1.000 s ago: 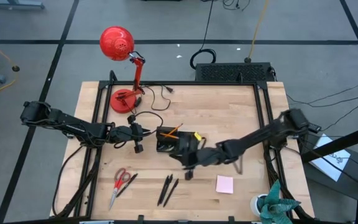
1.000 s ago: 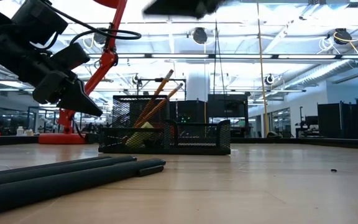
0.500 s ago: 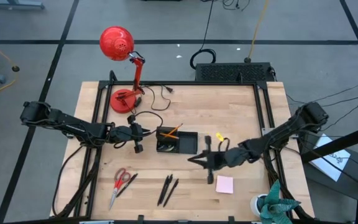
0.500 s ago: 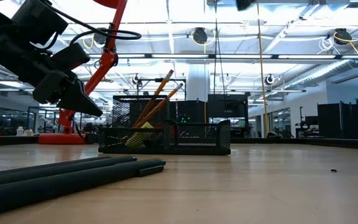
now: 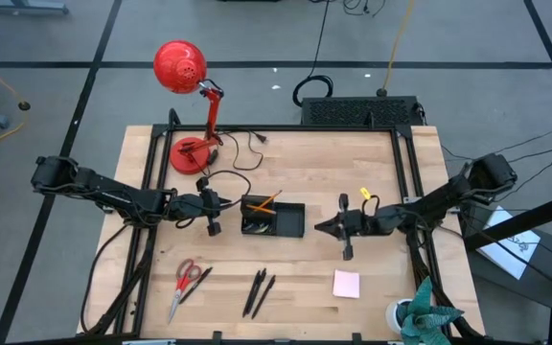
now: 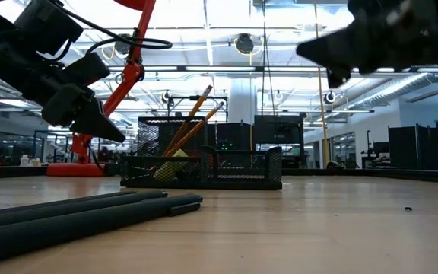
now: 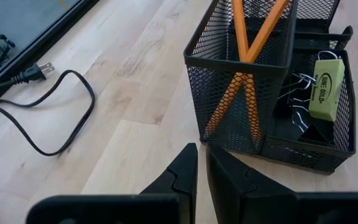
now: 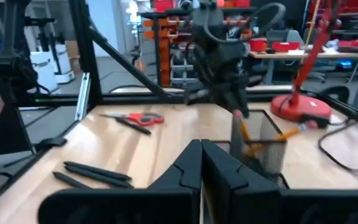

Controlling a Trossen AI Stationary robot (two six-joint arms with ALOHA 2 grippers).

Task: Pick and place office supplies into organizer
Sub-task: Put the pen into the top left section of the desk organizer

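Organizer [image 5: 273, 219] sits between both hands (apart).

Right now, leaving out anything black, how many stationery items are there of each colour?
Red: 1, the red-handled metal scissors
Orange: 2, the orange wooden pencils
Yellow: 1, the yellow rectangular eraser
Pink: 1, the square pink sticky-note pad
Total: 5
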